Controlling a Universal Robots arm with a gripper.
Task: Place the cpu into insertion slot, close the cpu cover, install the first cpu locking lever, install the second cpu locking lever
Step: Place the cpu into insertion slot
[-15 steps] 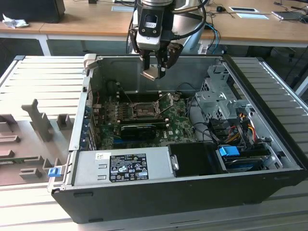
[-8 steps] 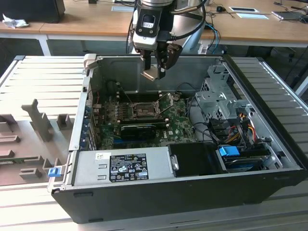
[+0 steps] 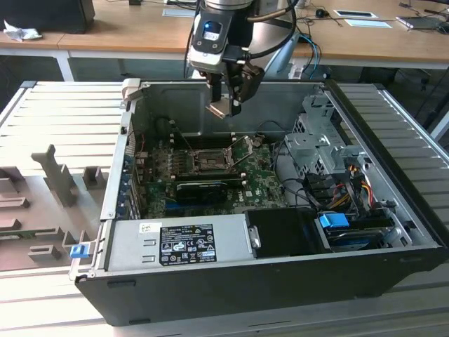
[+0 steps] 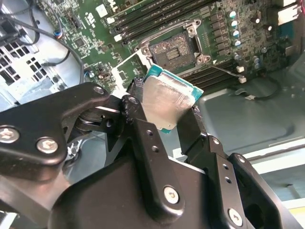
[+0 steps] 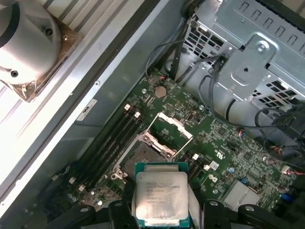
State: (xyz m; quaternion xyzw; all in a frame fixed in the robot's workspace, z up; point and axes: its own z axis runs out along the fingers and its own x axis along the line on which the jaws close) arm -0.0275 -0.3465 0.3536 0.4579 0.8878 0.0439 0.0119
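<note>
One claw (image 3: 226,105) squeezed the cpu (image 3: 219,108) flat between its two fingers (image 4: 143,129), high in the air over the open computer box (image 3: 231,281). The insertion slot (image 3: 209,160) lay down below it, well apart, bare on the green board (image 3: 263,186) with the cpu cover (image 5: 167,131) tipped up; cables (image 3: 342,188) and metal walls (image 3: 175,105) crowded close around.

Green motherboard (image 5: 224,138); cpu (image 5: 161,199) silver-grey top, teal edge; gripper (image 4: 164,107) black; insertion slot (image 4: 172,49) dark, silver-framed.
</note>
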